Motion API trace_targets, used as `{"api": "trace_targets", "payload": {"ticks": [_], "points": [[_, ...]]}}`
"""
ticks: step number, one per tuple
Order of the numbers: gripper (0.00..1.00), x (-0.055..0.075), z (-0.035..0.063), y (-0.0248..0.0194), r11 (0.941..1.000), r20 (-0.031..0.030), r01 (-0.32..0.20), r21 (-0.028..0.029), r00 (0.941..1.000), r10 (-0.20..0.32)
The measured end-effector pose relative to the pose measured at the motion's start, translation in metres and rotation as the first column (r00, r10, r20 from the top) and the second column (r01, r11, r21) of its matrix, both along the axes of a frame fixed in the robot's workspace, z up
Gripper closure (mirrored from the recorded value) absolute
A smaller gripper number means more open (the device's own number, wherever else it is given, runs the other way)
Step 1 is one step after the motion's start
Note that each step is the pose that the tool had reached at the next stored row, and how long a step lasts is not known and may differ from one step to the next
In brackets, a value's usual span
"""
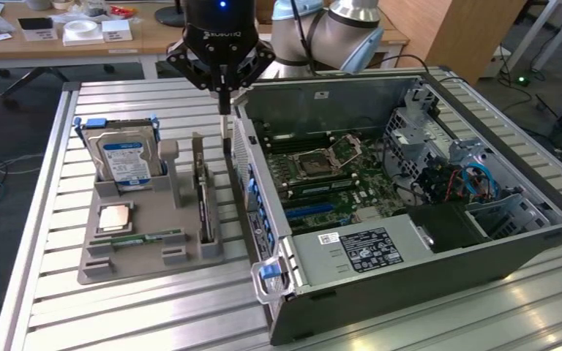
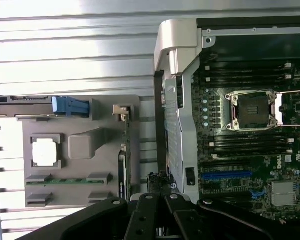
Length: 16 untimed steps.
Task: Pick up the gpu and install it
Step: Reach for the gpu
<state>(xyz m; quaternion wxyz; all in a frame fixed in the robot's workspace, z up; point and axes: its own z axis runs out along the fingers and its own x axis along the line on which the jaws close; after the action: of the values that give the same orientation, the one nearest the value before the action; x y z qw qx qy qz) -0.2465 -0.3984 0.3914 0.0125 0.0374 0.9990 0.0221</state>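
Observation:
The gpu (image 1: 203,196) stands on edge in a slot of the grey holder (image 1: 144,256), on the side nearest the computer case; it is a slim dark card with a silver end piece. In the wrist view the gpu (image 2: 123,167) appears edge-on along the holder's (image 2: 80,127) rim. My gripper (image 1: 225,106) hangs above the far end of the gpu, over the gap between holder and case wall. Its fingers are shut together, pointing down, with nothing between them. From the wrist camera my gripper (image 2: 157,196) sits beside the gpu's end, apart from it.
The holder also carries a silver hard drive (image 1: 125,157) with a blue-white label, a square processor (image 1: 115,217) and a narrow green memory stick (image 1: 144,238). An open computer case (image 1: 418,278) lies to the exterior view's right, motherboard with a blue slot (image 1: 315,210) exposed. All rest on a slatted metal table (image 1: 125,322).

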Motion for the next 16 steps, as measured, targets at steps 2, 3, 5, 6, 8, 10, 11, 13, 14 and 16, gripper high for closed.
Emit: {"api": "trace_targets", "payload": {"ticks": [2,3,5,6,8,10,11,13,14,16], "points": [[0.89,-0.002,0.0000,0.0000,1.0000,0.0000,0.000,0.0000,1.0000,0.000],[0.89,-0.003,0.0000,0.0000,1.0000,0.0000,0.000,0.0000,1.0000,0.000],[0.89,-0.004,-0.0001,0.0000,1.0000,0.0001,0.000,0.0000,1.0000,0.000],[0.89,-0.005,0.0000,0.0000,1.0000,0.0000,0.000,0.0000,1.0000,0.000],[0.89,-0.006,-0.0001,0.0000,1.0000,0.0000,0.000,0.0000,1.0000,0.000],[0.89,-0.008,-0.0001,0.0000,1.0000,0.0000,0.000,0.0000,1.0000,0.000],[0.89,-0.009,-0.0001,0.0000,1.0000,0.0000,0.000,0.0000,1.0000,0.000],[0.89,-0.011,-0.0001,0.0000,1.0000,0.0001,0.000,0.0001,1.0000,0.000],[0.89,-0.012,-0.0001,0.0000,1.0000,0.0001,0.000,0.0001,1.0000,0.000],[0.89,-0.013,-0.0001,0.0000,1.0000,0.0000,0.000,0.0000,1.0000,0.000]]}}
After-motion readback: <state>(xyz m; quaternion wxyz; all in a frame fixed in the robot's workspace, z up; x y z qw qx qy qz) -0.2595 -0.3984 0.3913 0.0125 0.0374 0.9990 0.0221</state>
